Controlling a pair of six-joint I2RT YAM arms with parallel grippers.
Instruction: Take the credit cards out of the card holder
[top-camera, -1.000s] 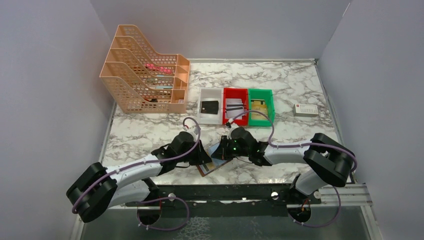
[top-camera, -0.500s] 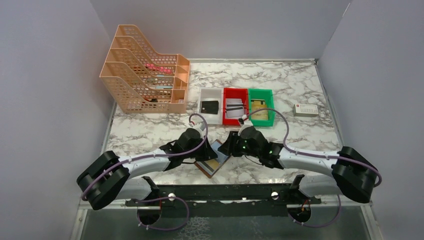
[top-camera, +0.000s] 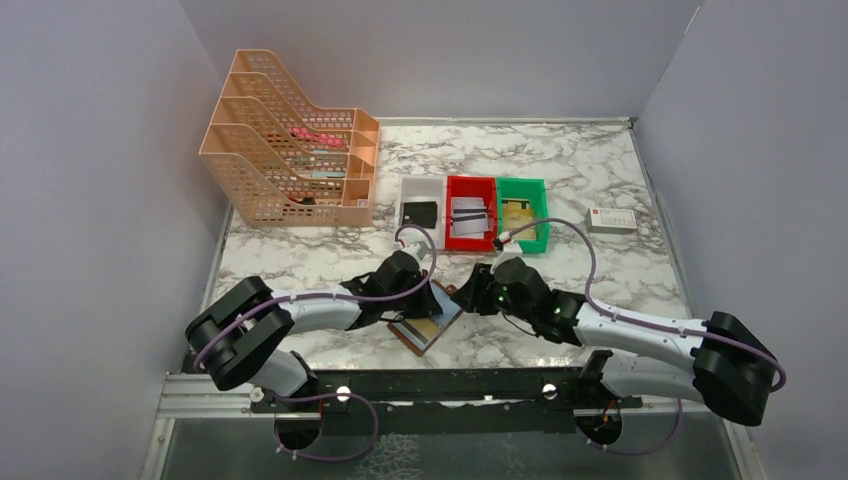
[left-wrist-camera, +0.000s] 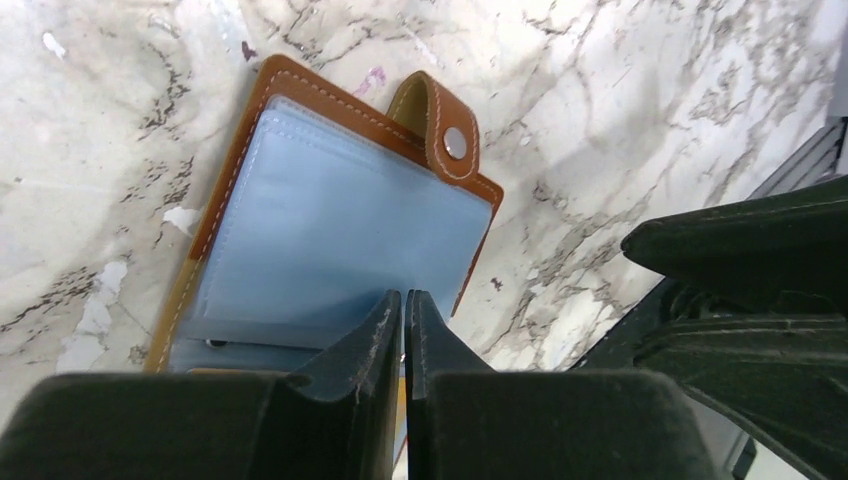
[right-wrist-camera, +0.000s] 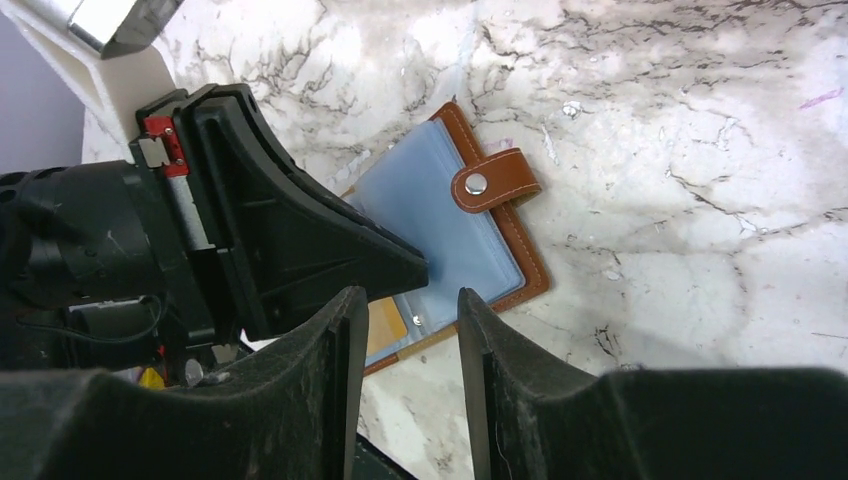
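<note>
The left gripper (left-wrist-camera: 405, 325), its fingers pressed together, seems to pin down the open card holder (left-wrist-camera: 340, 230) under its tips. The right gripper (right-wrist-camera: 410, 315), spread and empty, hovers just right of the card holder.

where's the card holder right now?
Top view: the card holder lies open near the table front edge, centre, under the left fingers; the right fingers hover just to its right.

The card holder (left-wrist-camera: 330, 220) lies open on the marble tabletop (left-wrist-camera: 620, 100), brown stitched edge framing a pale blue sleeve (left-wrist-camera: 300, 250). Its tab (left-wrist-camera: 437, 115) curls up at the far edge, snap (left-wrist-camera: 455, 143) showing. The left fingers (left-wrist-camera: 365, 345) are almost touching, tips over the sleeve's near edge. A black robot part (left-wrist-camera: 740, 290) looms at right.
</note>
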